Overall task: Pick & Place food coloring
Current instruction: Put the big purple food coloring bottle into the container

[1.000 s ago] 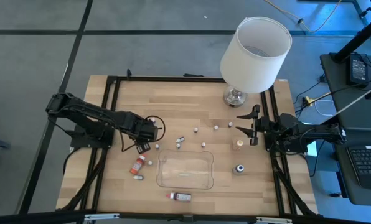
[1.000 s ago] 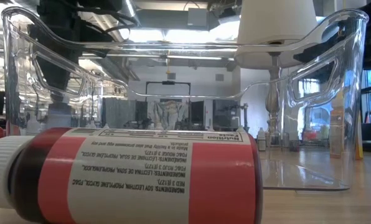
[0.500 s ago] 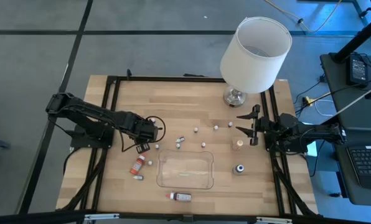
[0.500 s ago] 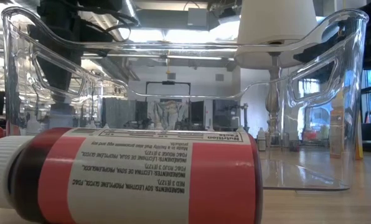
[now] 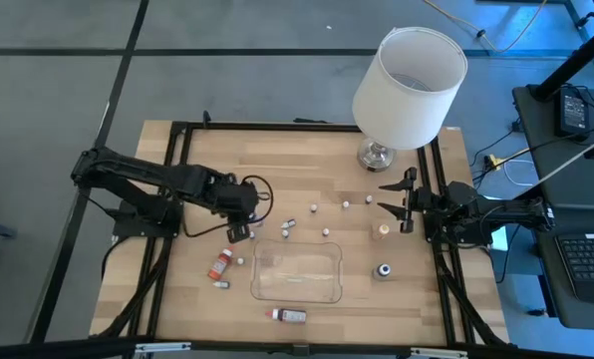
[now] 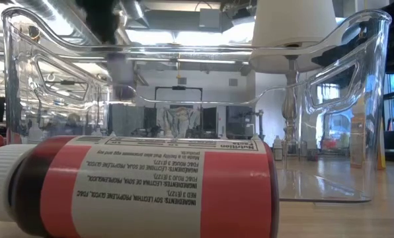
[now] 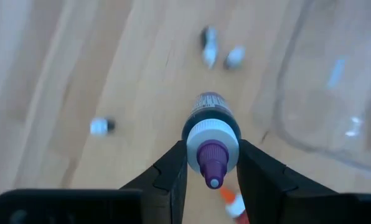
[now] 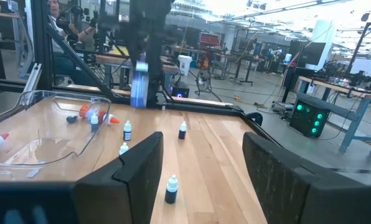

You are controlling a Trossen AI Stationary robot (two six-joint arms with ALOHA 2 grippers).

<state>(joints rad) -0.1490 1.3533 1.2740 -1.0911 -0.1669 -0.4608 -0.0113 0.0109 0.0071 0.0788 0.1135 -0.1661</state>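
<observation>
Food coloring bottles, tiny with white caps, are lying scattered over the pale wooden worktop [image 5: 307, 160] around a clear shallow plastic tray [image 5: 297, 273], beside a white-shaded lamp [image 5: 409, 72]. One dark bottle with a white collar and purple tip [image 7: 211, 134] is sitting clamped between the left end effector's [image 7: 211, 160] fingers, raised just off the tray's corner. The right end effector [image 5: 396, 201] is waiting at the worktop's right edge, fingers spread and gripping nothing.

The red bottle [image 6: 144, 188] carries an upside-down label with ingredients text and "Nutrition".
</observation>
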